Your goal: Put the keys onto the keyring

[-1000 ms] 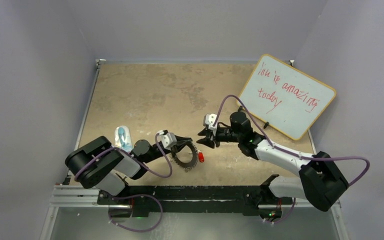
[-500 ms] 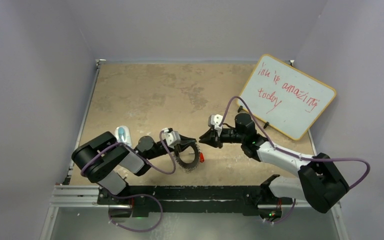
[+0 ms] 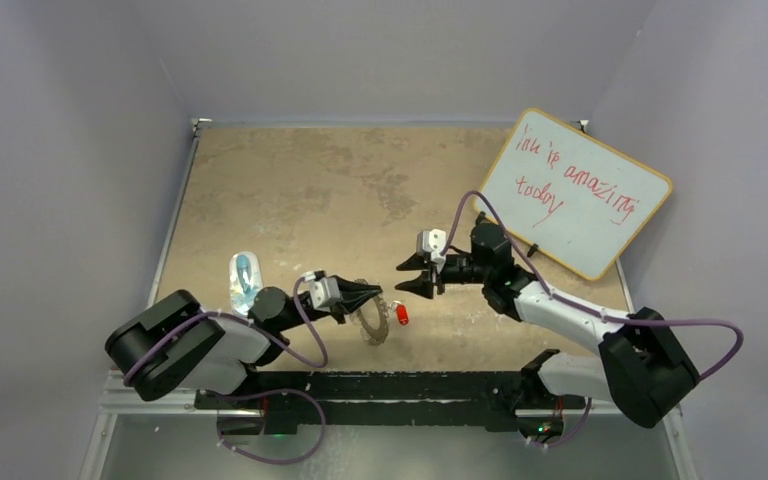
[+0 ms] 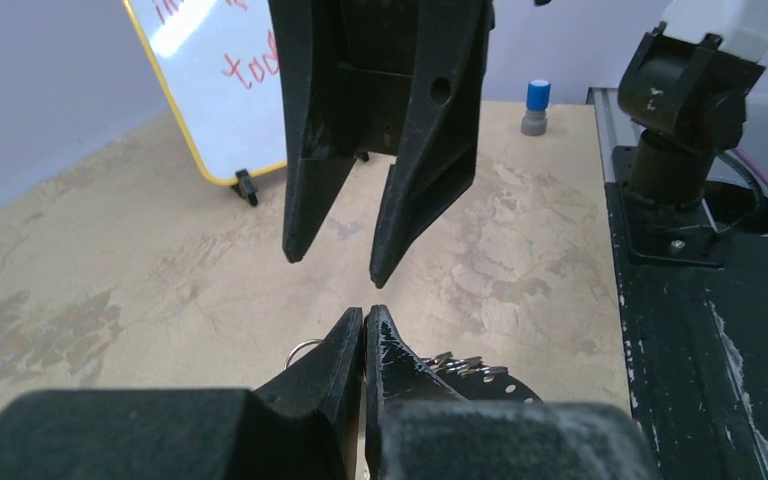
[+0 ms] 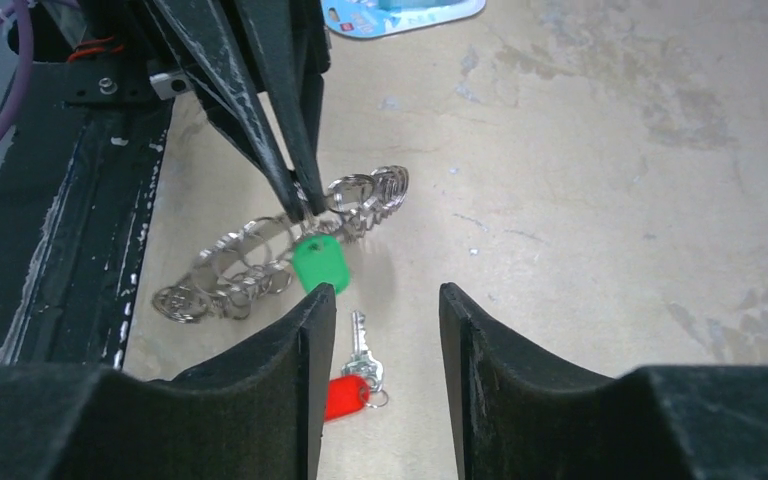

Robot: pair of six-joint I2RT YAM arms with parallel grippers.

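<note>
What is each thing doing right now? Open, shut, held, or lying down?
left gripper: shut on the keyring's rim.
right gripper: open, empty.
keyring: held up, tilted.
green key: against the keyring; threaded or not, cannot tell.
red key: lying flat on the table, apart from the keyring.
whiteboard: propped up, written on.

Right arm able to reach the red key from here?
Probably yes. The right gripper is open, and the red key lies uncovered on the table close by it. The keyring, pinched by the left gripper, and the green key sit close beside, so clearance is tight.
</note>
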